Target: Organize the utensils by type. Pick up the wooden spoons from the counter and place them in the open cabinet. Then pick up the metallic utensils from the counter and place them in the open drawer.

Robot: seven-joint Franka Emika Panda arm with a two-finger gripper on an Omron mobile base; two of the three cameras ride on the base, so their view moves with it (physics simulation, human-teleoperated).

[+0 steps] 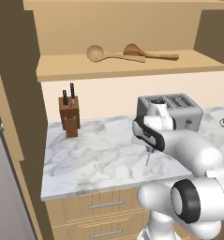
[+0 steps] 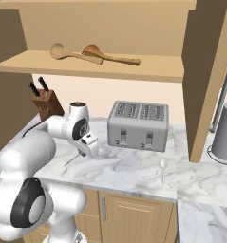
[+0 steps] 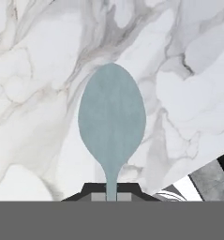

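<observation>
Bluish spoon in hand, drawer still to find

The bluish spoon (image 3: 112, 119) hangs above the counter (image 1: 94, 159), handle pinched in the closed gripper (image 3: 111, 190), bowl pointing straight away from the fingers. Both wooden spoons (image 1: 114, 54) lie on the cabinet (image 1: 132, 65) shelf; the whitish spoon (image 2: 163, 170) waits near the toaster (image 2: 138, 124).

Tool (image 3: 111, 193) clamped, arm bent low.

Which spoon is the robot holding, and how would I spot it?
Find the toaster on the counter. Left of it, the gripper is shut on a thin bluish spoon above the marble. It is bluish, unlike the whitish spoon lying right of it.
</observation>
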